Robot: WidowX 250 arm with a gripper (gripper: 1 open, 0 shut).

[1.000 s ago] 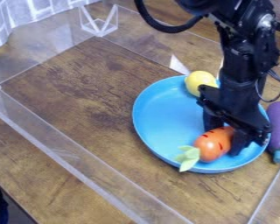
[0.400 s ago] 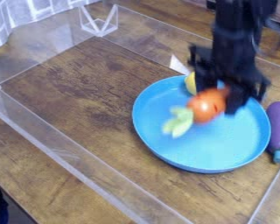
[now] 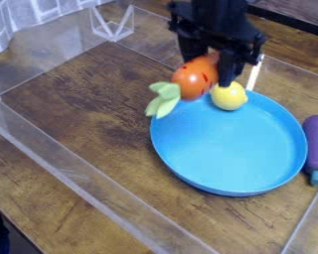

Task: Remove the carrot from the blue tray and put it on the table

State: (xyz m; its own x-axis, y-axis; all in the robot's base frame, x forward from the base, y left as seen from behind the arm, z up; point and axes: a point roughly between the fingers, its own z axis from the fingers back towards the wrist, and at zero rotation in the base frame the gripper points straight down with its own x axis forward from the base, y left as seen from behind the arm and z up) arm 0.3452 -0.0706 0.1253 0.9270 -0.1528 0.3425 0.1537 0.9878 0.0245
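I'd carry on clear of the round bright blue plastic tray (image 3: pixel 235 149) and lower onto bare dark wood-grain table (image 3: pixel 82 109) before letting go. My black gripper (image 3: pixel 206 74), fingers part-closed, holds the stubby orange toy carrot (image 3: pixel 191 79) aloft over the tray's far-left rim. I count one carrot, one yellow lemon (image 3: pixel 229 95), one purple eggplant (image 3: pixel 317 146).

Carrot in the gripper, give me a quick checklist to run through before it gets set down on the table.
1. Carrot held in the gripper: ok.
2. Carrot lifted off the blue tray: ok, it hangs at the tray's far left rim.
3. Carrot fully past the rim, over the table: cannot tell; the leaves are past it.
4. Bare table to the left for the drop: ok.
5. Lemon undisturbed: cannot tell; it sits right beside the gripper.
6. Eggplant out of the way: ok.
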